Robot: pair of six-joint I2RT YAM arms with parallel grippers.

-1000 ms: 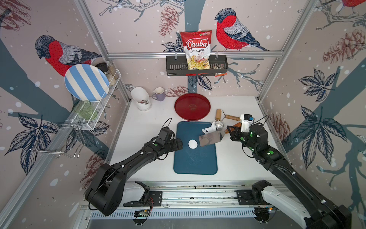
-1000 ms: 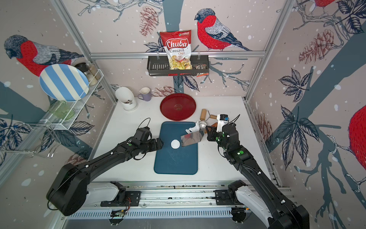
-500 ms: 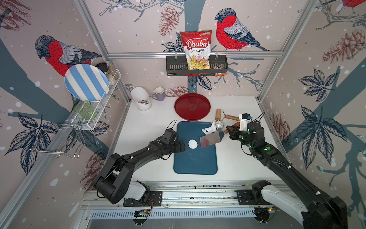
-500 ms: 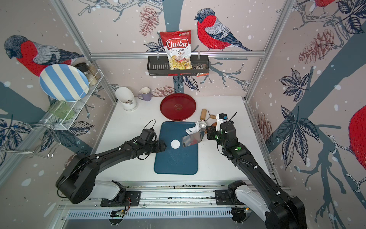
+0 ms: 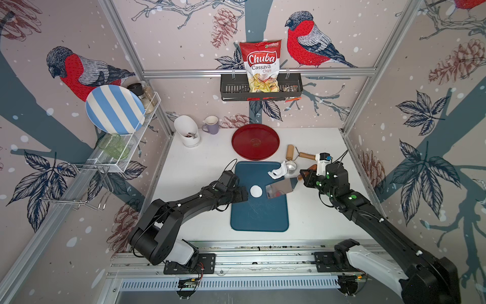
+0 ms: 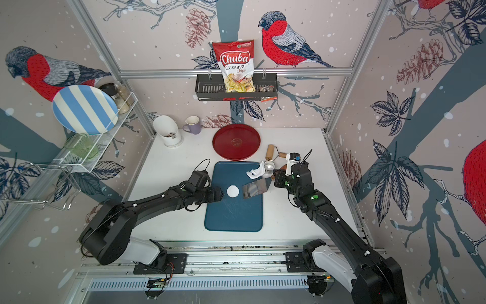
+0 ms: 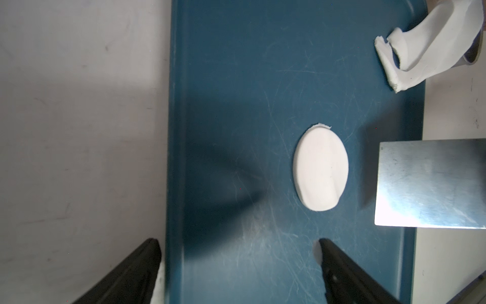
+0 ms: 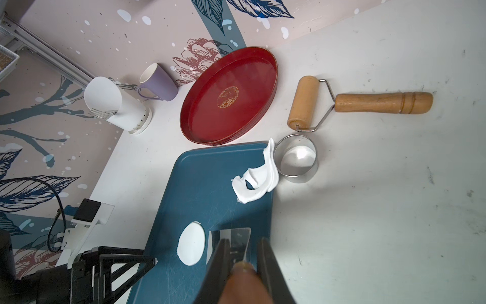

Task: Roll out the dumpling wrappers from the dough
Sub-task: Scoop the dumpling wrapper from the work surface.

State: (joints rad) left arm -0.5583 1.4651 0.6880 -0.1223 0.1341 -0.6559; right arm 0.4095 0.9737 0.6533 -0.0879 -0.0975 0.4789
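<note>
The wrapper (image 5: 256, 191) lies flat on the board (image 5: 259, 215) mid-worktop, round, with no long axis. The dough (image 5: 277, 170) runs toward the far right corner, leaning on the ring (image 5: 290, 165). Beside the wrapper the left gripper (image 5: 245, 196) gapes wide and empty. The right gripper (image 5: 303, 175) clamps the scraper (image 5: 280, 189), blade toward the wrapper.

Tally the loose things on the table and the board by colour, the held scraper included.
White: 3 (dumpling wrapper, dough scrap, utensil holder)
Steel: 2 (ring, scraper)
Red: 1 (tray)
Blue: 1 (board)
Purple: 1 (mug)
Wood: 1 (roller)
Total: 9
</note>
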